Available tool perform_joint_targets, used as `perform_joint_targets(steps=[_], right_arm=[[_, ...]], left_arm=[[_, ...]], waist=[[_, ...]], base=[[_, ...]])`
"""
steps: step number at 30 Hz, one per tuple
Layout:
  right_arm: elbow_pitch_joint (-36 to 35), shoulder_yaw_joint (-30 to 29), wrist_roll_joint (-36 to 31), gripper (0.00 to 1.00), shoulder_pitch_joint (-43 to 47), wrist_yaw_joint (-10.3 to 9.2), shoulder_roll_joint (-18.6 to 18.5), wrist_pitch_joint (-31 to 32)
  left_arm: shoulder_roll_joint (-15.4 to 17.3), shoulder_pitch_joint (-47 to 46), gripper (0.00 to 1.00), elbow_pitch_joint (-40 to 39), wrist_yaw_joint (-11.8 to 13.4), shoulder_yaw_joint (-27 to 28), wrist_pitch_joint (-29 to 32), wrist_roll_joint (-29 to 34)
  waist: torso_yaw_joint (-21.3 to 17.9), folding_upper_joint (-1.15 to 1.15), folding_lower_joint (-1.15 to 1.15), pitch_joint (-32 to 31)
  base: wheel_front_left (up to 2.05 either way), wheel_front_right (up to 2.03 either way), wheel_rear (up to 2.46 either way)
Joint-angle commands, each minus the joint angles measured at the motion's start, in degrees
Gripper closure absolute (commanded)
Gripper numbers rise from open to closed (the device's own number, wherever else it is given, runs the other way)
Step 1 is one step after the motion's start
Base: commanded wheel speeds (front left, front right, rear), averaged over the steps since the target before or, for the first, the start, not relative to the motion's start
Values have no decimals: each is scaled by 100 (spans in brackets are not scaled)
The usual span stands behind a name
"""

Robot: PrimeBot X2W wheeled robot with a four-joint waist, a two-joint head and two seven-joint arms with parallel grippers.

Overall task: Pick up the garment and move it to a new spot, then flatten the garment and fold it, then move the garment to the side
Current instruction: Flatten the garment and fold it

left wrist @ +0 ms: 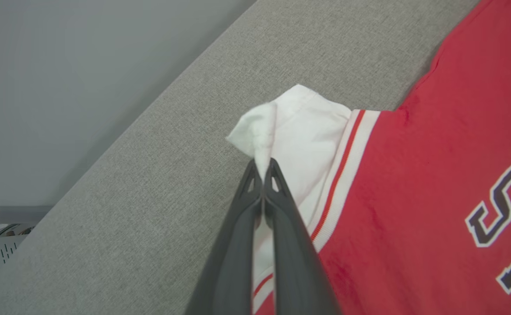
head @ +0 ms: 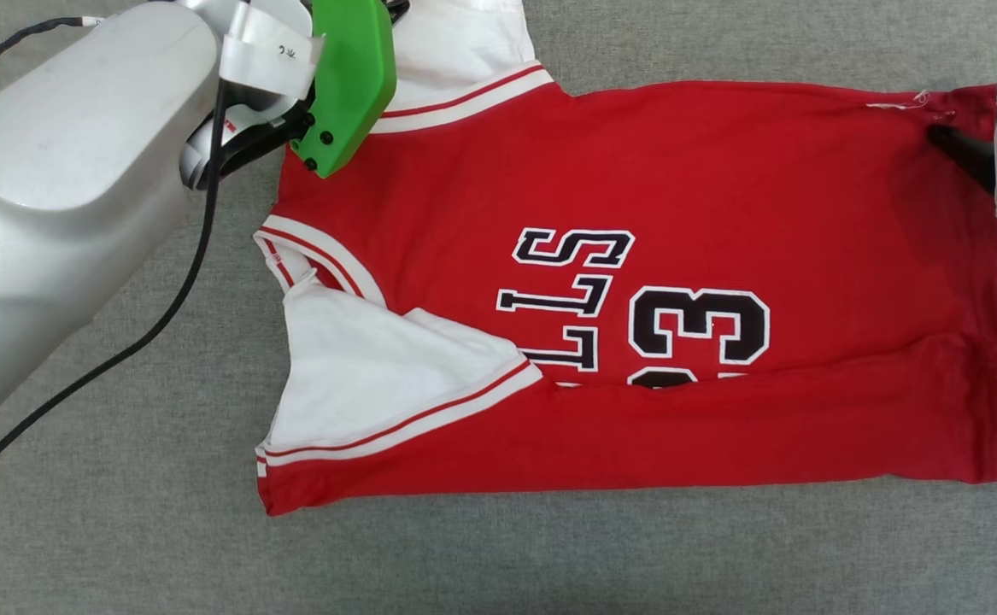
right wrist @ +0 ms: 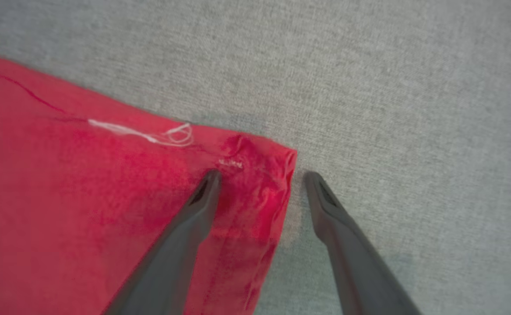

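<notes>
The garment lies front-up on the grey fabric surface, its near long edge folded over the lettering. My left gripper is clenched on the far white sleeve. My right gripper stands released, straddling the hem corner, one finger on cloth, one on the surface. I judge the jersey light, limp and crease-prone, best held at corners and seams.

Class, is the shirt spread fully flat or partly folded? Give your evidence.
Partly folded. One long side of the shirt is turned over the front, hiding part of the letters and number.
</notes>
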Motion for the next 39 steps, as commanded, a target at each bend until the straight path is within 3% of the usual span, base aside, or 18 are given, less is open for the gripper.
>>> perform_joint_targets(steps=[1, 4, 5, 6, 7, 20, 27, 39], right_arm=[[167, 145, 78, 0, 48, -4, 92, 2], [352, 347, 225, 0, 128, -4, 126, -43], [383, 431, 277, 15, 139, -4, 114, -70], [389, 476, 312, 83, 130, -4, 93, -146], [399, 512, 353, 100, 109, -4, 69, -281], [181, 999, 891, 100, 295, -4, -333, -1880], [-32, 1284, 1083, 100, 629, -4, -474, -2496], [-180, 1586, 1232, 100, 1245, -4, -678, -3123]], left_arm=[[-38, -73, 100, -8, -14, 11, -67, 29], [-37, -47, 100, 4, -14, 11, -89, 28], [-26, -31, 100, 8, -14, 11, -92, 29], [-16, -21, 100, 13, -14, 11, -96, 25], [-3, -8, 100, 24, -14, 11, -107, 21], [156, 527, 100, 93, -14, 25, -515, -193], [432, 1031, 100, -129, -7, 20, -742, -199], [988, 2252, 100, -1175, 547, 16, -1122, -256]], waist=[[32, 0, 0, 40], [23, 0, 0, 41], [14, 0, 0, 30], [8, 0, 0, 19], [-2, 0, 0, -3], [-39, 0, 0, -640], [-59, 0, 0, -1056], [-6, 0, 0, -1562]], base=[[0, 0, 0], [0, 0, 0], [0, 0, 0], [0, 0, 0], [0, 0, 0], [0, 0, 0], [0, 0, 0], [0, 0, 0]])
